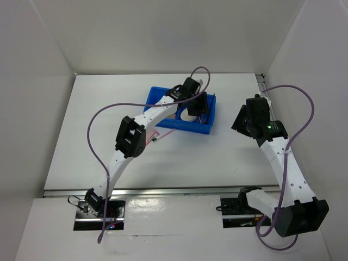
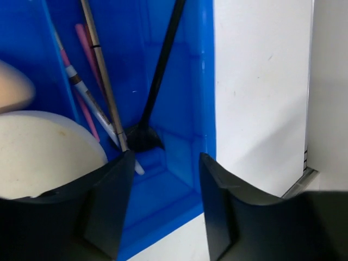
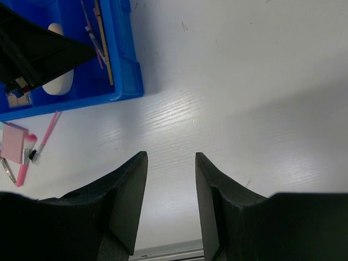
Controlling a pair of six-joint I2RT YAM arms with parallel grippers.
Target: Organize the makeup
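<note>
Left pincer [image 2: 166,157] open, empty, over tray [image 2: 204,81]; brush [image 2: 163,65], sticks [image 2: 103,87], puff [image 2: 43,152] already inside. Right pincer [image 3: 171,157] open, idle. Left to do: pink pad [image 3: 13,142], pink stick [image 3: 48,132] on desk [image 3: 244,81]

White table [image 1: 98,152]: standing level, carrying everything listed here.
Blue divided tray [image 1: 190,129]: sitting on the tabletop toward the far middle.
Pink square pad [image 3: 13,142]: lying flat on the table, near the tray's outer wall but apart from it.
Thin pink sticks [image 3: 48,129]: lying just beside the pad, one slanting toward the tray, another trailing away from it.
</note>
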